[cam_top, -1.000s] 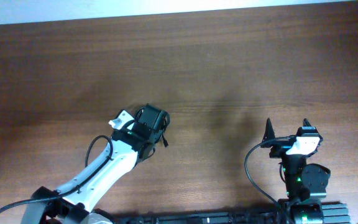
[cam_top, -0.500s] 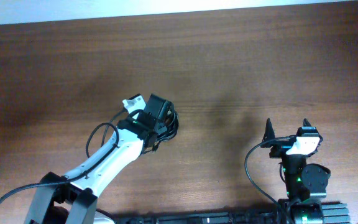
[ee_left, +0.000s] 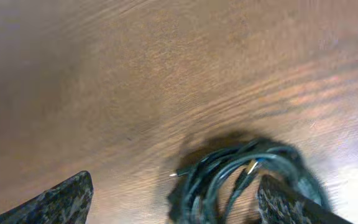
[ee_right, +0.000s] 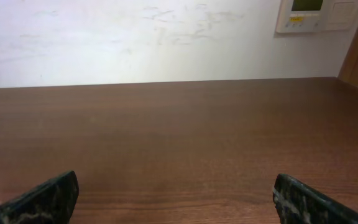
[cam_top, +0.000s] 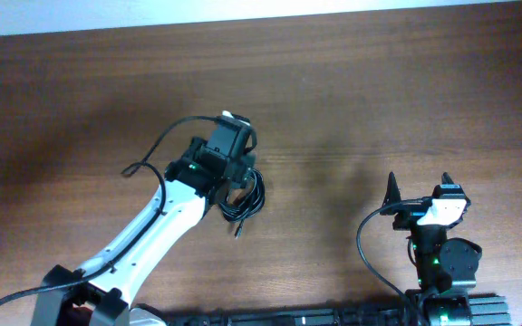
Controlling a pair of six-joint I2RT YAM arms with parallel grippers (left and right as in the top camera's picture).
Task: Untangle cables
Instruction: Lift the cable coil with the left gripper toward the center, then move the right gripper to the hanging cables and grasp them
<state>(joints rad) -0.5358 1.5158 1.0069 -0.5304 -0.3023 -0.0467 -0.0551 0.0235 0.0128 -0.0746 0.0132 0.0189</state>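
**A:** A dark brown wooden table (cam_top: 379, 91) fills the overhead view. A pale wall (ee_right: 135, 37) stands at its far edge, with a small control panel (ee_right: 312, 15) mounted at the right. Where are the cables?

**B:** The cables (cam_top: 247, 195) lie as one black coiled bundle left of the table's middle. They are right under the head of the left arm (cam_top: 152, 235), and one loose end trails out on the near side.

**A:** Does the left gripper (ee_left: 173, 205) have hold of them?

**B:** No. In its wrist view the two fingers (ee_left: 61, 199) stand wide apart. The bundle lies on the wood between them, crowded toward the right-hand one. A thin metal-tipped plug (ee_left: 178, 175) pokes out to the left of the coil. The view is too blurred to tell whether the right-hand finger touches the loops.

**A:** And the right gripper (cam_top: 417, 186)?

**B:** It sits near the right edge of the table, well apart from the bundle. Its fingers are spread and there is only bare wood between them.
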